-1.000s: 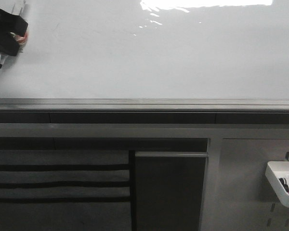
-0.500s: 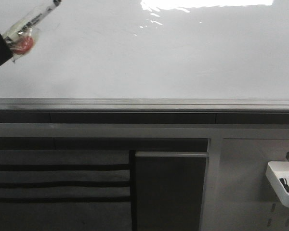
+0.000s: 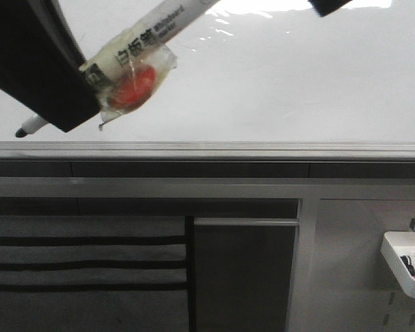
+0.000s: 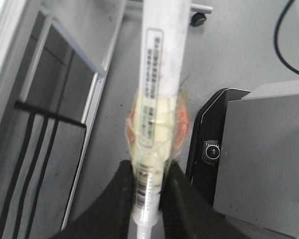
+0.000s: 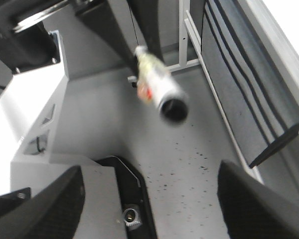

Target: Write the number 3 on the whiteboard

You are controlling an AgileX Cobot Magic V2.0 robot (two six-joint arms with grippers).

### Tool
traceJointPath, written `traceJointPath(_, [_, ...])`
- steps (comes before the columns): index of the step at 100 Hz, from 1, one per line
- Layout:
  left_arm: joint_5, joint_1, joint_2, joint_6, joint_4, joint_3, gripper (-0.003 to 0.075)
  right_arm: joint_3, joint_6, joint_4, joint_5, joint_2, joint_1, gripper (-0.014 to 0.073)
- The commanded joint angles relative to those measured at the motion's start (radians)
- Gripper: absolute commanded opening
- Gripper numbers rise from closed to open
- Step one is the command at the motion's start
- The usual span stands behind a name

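Observation:
The whiteboard [image 3: 277,90] fills the upper front view, glossy white with glare at the top; no number 3 shows on it. My left gripper [image 3: 83,104] is shut on a white whiteboard marker [image 3: 159,28] wrapped in clear tape with an orange patch [image 3: 133,86]. The marker's black tip [image 3: 21,131] points down-left just above the grey rail [image 3: 207,149]. In the left wrist view the marker [image 4: 162,59] sits clamped between my left gripper's [image 4: 147,194] fingers. My right gripper [image 5: 149,199] is open and empty; the marker [image 5: 159,84] is ahead of it. A dark piece of it [image 3: 328,5] shows at the top.
Below the rail hang a grey slatted panel [image 3: 83,256] and a dark flat panel [image 3: 245,273]. A white tray [image 3: 401,266] with markers hangs at the lower right. The robot's base [image 4: 259,149] and grey floor [image 5: 189,144] show in the wrist views.
My left gripper has moved right and nearer the camera with the marker, now looming large at the upper left. A dark piece of the right gripper has entered at the top.

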State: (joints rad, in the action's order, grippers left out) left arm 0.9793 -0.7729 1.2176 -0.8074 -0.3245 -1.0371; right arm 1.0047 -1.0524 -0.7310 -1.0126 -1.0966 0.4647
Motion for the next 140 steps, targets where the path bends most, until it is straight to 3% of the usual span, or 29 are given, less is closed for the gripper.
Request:
traceJointPath(1, [-0.039,-0.04,-0.027,-0.008,-0.032,-0.035,-0.0018,0.051,-0.028,-0.001,0.084,-0.026,0.071,0.0498])
traceJointPath(15, [-0.052,-0.058,-0.027,-0.008,-0.03,-0.035,-0.0018,0.079,-0.036,0.003,0.128,-0.088,0.158,0.0498])
traceJointPath(33, [-0.052,-0.058,-0.027,-0.008,-0.028,-0.035,-0.0018,0.098,-0.036,0.003,0.143,-0.144,0.176,0.0484])
traceJointPath(73, [-0.054,-0.058,-0.027,-0.008,-0.028,-0.035,-0.0018,0.109,-0.036,-0.002,0.143,-0.164,0.182,0.0263])
traceJointPath(106, [-0.054,-0.058,-0.027,-0.008,-0.024,-0.035,-0.0018,0.109,-0.036,-0.002,0.139,-0.164,0.182,0.0029])
traceJointPath(121, [-0.057,-0.058,-0.027,-0.008,-0.024,-0.035,-0.0017,0.109,-0.036,-0.002,0.135,-0.164,0.182,-0.0033])
traceJointPath(131, [-0.057,-0.058,-0.027,-0.008,-0.022,-0.035,0.0045,0.109,-0.036,-0.002,0.135,-0.164,0.182,-0.004])
traceJointPath(140, [-0.068,-0.058,-0.027,-0.008,-0.017,-0.035,0.0196,0.109,-0.036,-0.002,0.135,-0.164,0.182,-0.0039])
